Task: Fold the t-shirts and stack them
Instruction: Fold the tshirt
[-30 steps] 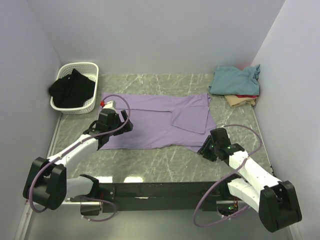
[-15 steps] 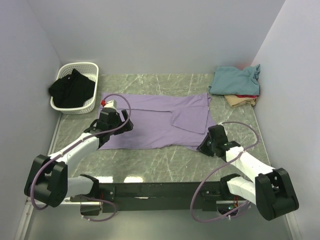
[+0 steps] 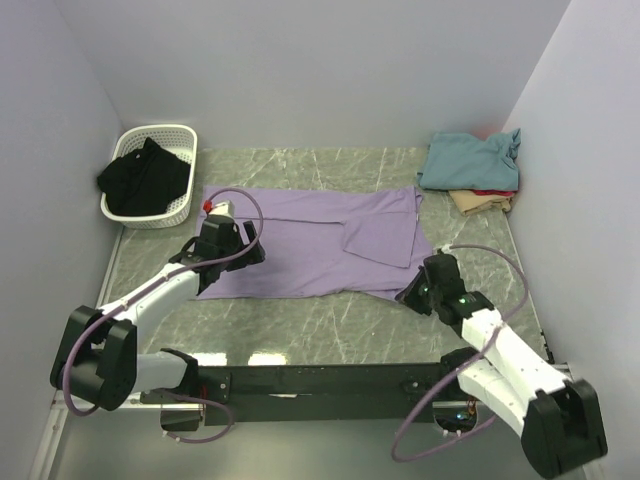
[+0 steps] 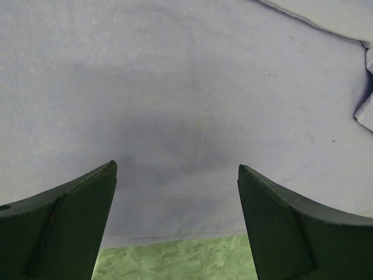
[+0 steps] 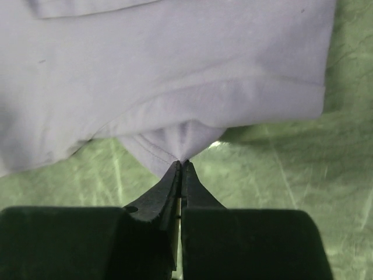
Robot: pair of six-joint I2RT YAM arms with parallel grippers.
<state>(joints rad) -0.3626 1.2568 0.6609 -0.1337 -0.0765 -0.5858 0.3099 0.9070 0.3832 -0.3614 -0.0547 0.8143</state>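
Observation:
A large lavender t-shirt lies spread flat across the middle of the table. My right gripper is shut on a pinch of its near right hem; the fabric rises into a small peak between the closed jaws. In the top view that gripper sits at the shirt's near right corner. My left gripper hovers open over the shirt's near left edge, nothing between its fingers. From above, it sits over the shirt's left part. A teal t-shirt lies on a tan one, a red edge between.
A white basket holding dark clothing stands at the far left. The green marble tabletop shows in front of the shirt. Walls close in on the left, back and right.
My right gripper has closed onto the lavender shirt's near right hem, and the right arm shifted slightly. The left arm has hardly moved.

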